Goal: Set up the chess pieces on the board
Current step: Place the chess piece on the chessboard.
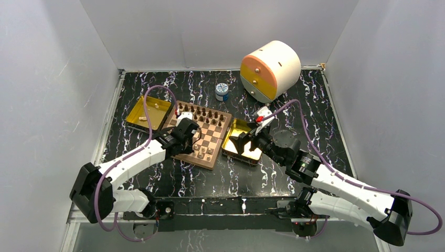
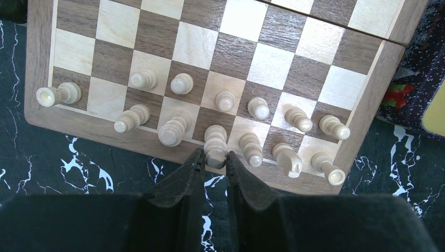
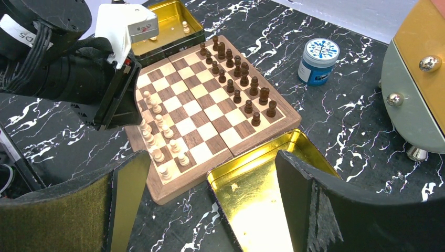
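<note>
Now pale piece [image 2: 215, 139] pinched in left hand [image 2: 214, 155], at board [image 2: 113, 63] near edge.

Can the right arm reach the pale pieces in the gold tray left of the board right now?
Probably not: that tray lies beyond the board, and the left arm, its end effector shut on a pale piece, stretches across the path.

White-and-black arms [image 1: 134, 160], purple cables [image 1: 148, 123]

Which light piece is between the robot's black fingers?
The tall pale piece on the board's edge row, pinched by the left gripper; every other pale piece stands free.
</note>
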`<state>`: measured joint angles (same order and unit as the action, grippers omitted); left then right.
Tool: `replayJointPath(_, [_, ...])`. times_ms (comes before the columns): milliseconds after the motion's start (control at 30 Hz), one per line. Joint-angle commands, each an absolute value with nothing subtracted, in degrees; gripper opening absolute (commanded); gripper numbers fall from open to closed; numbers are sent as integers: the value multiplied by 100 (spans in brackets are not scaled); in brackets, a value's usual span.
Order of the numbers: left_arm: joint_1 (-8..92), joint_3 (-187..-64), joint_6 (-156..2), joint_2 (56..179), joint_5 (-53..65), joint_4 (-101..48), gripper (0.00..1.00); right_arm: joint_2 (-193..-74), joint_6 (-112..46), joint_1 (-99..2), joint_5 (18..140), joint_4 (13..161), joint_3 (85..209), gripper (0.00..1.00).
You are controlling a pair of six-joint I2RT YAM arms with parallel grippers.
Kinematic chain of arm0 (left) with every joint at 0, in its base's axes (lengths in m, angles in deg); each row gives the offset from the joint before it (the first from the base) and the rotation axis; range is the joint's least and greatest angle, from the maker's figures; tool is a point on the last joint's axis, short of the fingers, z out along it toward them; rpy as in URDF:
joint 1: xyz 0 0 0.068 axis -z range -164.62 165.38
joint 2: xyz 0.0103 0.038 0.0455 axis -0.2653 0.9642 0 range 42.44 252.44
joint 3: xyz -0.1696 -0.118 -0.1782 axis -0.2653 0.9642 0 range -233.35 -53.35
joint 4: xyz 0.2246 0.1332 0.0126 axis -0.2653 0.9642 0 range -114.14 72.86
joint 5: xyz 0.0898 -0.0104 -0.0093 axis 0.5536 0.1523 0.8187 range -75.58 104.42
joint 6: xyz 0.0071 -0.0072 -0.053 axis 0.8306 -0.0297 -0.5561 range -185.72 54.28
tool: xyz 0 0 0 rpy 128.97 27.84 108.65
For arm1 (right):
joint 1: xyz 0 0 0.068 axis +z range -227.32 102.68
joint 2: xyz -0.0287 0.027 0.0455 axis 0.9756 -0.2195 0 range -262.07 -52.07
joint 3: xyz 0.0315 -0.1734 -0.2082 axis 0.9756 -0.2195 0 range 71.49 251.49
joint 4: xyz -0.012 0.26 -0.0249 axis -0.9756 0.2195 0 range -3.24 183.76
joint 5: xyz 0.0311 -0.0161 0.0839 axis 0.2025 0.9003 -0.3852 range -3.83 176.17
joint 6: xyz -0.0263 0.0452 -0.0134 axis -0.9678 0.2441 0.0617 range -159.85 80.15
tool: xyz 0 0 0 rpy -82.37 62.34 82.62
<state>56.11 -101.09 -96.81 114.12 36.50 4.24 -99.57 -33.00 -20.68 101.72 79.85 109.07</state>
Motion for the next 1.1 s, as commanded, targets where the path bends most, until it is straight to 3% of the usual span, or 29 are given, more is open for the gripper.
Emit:
replayJointPath(0, [5634, -10089, -9692, 11462, 3823, 376, 10, -9866, -3370, -2069, 10278, 7762, 10901, 99])
replayJointPath(300, [5631, -10040, -9671, 11511, 3826, 348, 11, -9821, -3361, -2067, 10290, 7802, 10895, 99])
replayJointPath(600, [5634, -10037, -9631, 11549, 3832, 351, 24, -9865, -3343, -2066, 10287, 7797, 10914, 99])
replayJointPath(1067, [5634, -10370, -9565, 11508, 3815, 477, 27, -9950, -3388, -2064, 10225, 7772, 10981, 99])
